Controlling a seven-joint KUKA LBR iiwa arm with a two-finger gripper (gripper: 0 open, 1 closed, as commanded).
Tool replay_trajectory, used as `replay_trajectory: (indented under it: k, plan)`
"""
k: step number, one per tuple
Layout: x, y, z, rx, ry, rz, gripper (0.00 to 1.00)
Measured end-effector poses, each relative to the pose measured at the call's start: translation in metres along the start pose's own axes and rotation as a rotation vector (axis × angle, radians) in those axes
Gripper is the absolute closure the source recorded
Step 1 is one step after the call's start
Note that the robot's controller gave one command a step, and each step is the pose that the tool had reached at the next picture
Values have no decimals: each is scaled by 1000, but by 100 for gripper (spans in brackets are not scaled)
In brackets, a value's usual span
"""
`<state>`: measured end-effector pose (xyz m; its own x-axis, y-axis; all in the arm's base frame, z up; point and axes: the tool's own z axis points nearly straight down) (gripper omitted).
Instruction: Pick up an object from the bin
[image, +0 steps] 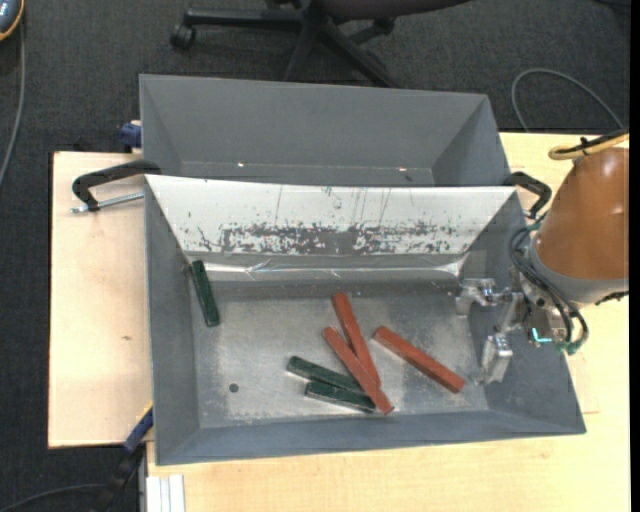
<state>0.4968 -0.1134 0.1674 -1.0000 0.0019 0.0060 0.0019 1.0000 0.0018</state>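
The gripper (493, 358), bright metal under an orange cover (595, 220), hangs low at the right wall of the grey metal bin (170, 330), and whether it is released or clenched cannot be told. Just beside its tip, on the bin's scuffed floor, lies a flat, straight red bar (418, 358), matte, its long axis slanting from the bin's middle toward the front right corner. Other red bars (352, 335) and dark green bars (330, 376) lie crossed at the bin's middle.
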Motion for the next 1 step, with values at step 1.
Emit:
replay_trajectory:
  k: [1]
  plan:
    - [-2,0,-4,1,-8,-2,0]
